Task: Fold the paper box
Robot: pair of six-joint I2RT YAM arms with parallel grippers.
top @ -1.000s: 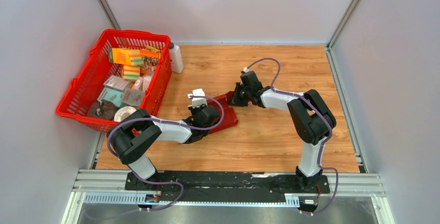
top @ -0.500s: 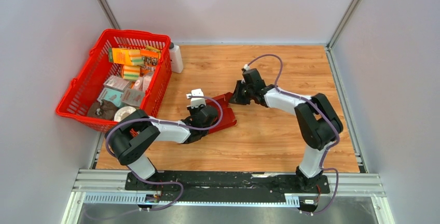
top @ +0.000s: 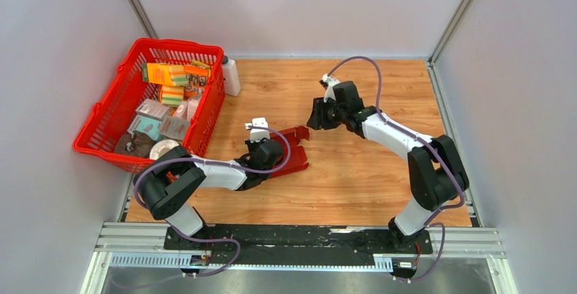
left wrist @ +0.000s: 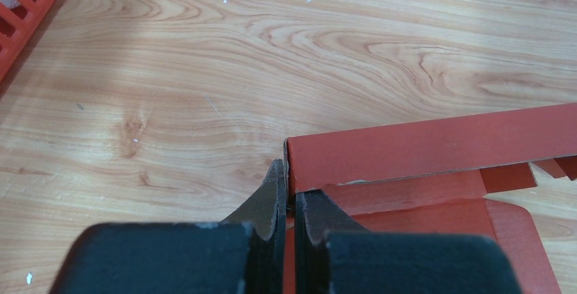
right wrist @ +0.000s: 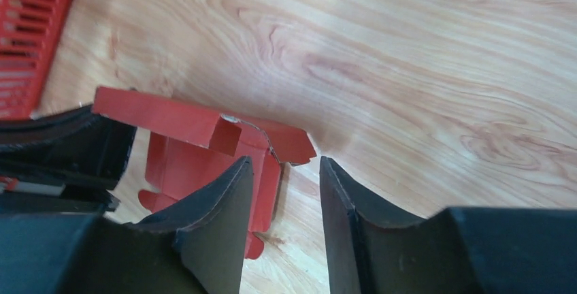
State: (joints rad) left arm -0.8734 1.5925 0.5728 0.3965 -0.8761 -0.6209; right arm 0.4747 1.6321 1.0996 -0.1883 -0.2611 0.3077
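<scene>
The paper box (top: pixel 291 150) is a dark red, partly folded sheet lying on the wooden table, with one long wall (left wrist: pixel 429 150) standing up. My left gripper (top: pixel 273 158) is shut on the near-left corner of that wall; in the left wrist view its fingertips (left wrist: pixel 275 192) pinch the cardboard edge. My right gripper (top: pixel 315 118) hovers just right of the box, open, with wood and part of the box showing between its fingers (right wrist: pixel 231 192). In the right wrist view the box (right wrist: pixel 194 151) lies mostly to the left of the jaws, its end flap (right wrist: pixel 289 145) free.
A red mesh basket (top: pixel 102 127) holding several printed packages stands at the left, close to my left arm. A white bottle (top: pixel 231 76) stands behind the basket's right corner. Grey walls close in the table on three sides.
My right gripper has let go of the box's right end, opened, and drawn back to the right. The left gripper has kept its grip, and the box shifted slightly left.
</scene>
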